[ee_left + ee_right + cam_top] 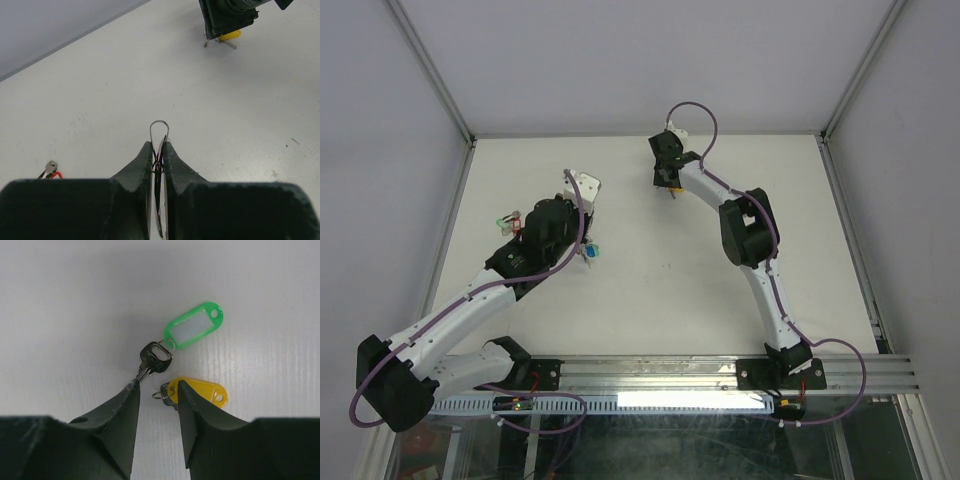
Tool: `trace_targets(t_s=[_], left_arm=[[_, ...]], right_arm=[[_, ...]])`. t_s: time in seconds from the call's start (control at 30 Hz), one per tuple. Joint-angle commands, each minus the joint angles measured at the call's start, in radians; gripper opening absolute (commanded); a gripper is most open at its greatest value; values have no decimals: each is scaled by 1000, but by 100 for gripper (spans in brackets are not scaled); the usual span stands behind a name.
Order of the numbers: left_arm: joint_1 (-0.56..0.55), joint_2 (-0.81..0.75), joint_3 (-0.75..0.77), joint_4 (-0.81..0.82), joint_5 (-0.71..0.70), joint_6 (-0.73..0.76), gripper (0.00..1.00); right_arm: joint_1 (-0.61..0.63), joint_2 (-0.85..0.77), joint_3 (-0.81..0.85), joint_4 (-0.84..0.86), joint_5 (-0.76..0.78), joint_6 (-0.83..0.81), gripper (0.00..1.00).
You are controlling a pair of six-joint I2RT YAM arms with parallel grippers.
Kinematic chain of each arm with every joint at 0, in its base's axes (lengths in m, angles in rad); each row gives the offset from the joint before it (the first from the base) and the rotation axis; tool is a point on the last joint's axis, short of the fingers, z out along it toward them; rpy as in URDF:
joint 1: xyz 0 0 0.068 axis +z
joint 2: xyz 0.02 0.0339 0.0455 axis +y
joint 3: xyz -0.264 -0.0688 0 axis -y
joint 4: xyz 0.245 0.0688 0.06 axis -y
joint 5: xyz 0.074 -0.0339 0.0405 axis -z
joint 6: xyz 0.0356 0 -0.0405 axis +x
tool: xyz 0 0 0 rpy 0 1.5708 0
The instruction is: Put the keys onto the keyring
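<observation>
Overhead, the left arm [470, 300] stretches from the near left corner diagonally across the table [650, 290], its wrist bent over the left half. The left gripper [158, 150] is pinched tight on the keyring [159, 126], whose thin wire loop stands on edge and pokes out past the fingertips. A small key [50, 169] with a bit of red beside it lies off to the left. The right arm [770, 300] reaches far forward, wrist turned down near the back edge. The right gripper [156, 390] hangs with jaws parted, holding nothing. The green-tagged key [156, 357] lies flat just ahead, its blade meeting one fingertip, and the yellow-tagged key [202, 390] lies against the other finger.
</observation>
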Motion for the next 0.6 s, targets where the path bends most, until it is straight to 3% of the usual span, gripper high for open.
trace_targets(t_s=[0.0,0.57], left_arm=[[9,-6,-3,70,-13,1,0],[10,-2,-2,72,-15,4,0]], right_arm=[[0,1,53,11,30,2,36],[0,-17,24,16,26,-26,17]])
